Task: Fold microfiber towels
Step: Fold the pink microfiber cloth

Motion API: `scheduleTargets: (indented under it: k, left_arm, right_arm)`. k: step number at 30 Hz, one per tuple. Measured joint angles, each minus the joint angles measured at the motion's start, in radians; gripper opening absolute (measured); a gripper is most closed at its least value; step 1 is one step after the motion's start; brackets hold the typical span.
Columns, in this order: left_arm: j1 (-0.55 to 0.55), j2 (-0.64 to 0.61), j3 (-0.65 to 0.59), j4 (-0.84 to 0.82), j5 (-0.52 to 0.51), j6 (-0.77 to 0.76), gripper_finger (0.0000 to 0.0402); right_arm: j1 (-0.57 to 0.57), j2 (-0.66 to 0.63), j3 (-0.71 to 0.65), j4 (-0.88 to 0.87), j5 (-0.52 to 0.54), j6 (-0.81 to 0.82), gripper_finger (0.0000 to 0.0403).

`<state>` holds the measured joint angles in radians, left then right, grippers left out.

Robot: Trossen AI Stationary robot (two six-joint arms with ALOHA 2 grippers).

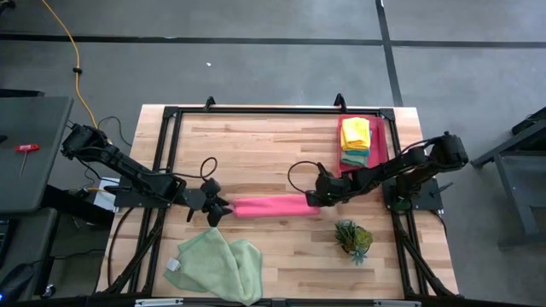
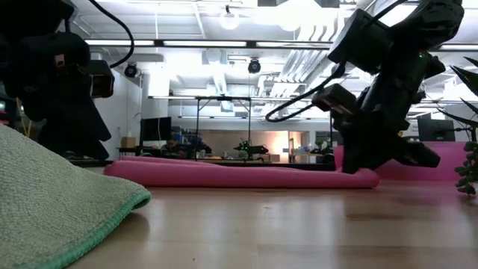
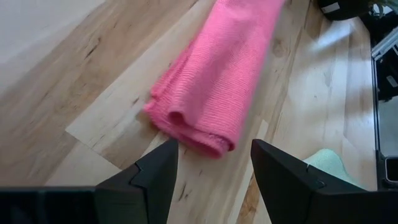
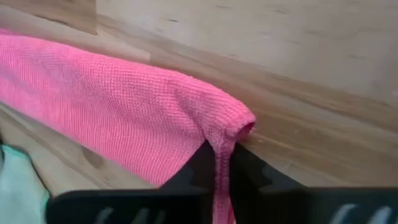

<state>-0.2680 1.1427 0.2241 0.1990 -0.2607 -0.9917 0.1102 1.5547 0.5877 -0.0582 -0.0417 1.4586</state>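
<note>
Only wrist-visible: right end effector (image 4: 217, 165) pinching pink towel (image 4: 124, 118)

The left arm reaches in from the left edge, low over the bench; its left tool (image 1: 220, 211) has both fingers (image 3: 152, 180) partly open; the right arm stretches in from the right, elbow raised; its right tool (image 4: 217, 171) seems pinched together on cloth.
</note>
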Motion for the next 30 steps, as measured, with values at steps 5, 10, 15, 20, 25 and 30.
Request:
scheduleTargets:
  k: [5,10,15,20,25,30]
  left_arm:
    - [0.003,0.000,0.000,0.027,-0.044,-0.005,0.0194]
    - [0.048,0.000,0.000,0.070,-0.033,0.039,0.0194]
    - [0.127,0.000,0.000,0.146,0.003,0.128,0.0194]
    - [0.215,0.002,0.051,0.157,0.073,0.352,0.0193]
    - [0.271,0.073,0.123,0.122,0.167,0.558,0.0169]
    - [0.267,0.230,0.214,0.058,0.227,0.694,0.0079]
  right_arm:
    - [-0.028,-0.108,-0.004,-0.177,-0.023,-0.050,0.0013]
    - [-0.032,-0.261,-0.003,-0.410,-0.037,-0.087,0.0004]
    - [-0.032,-0.398,-0.003,-0.547,-0.036,-0.048,0.0002]
    - [-0.032,-0.458,-0.002,-0.526,-0.030,0.016,0.0001]
    - [-0.032,-0.456,-0.002,-0.485,-0.013,0.029,0.0001]
    - [-0.032,-0.453,-0.002,-0.484,-0.007,0.029,0.0000]
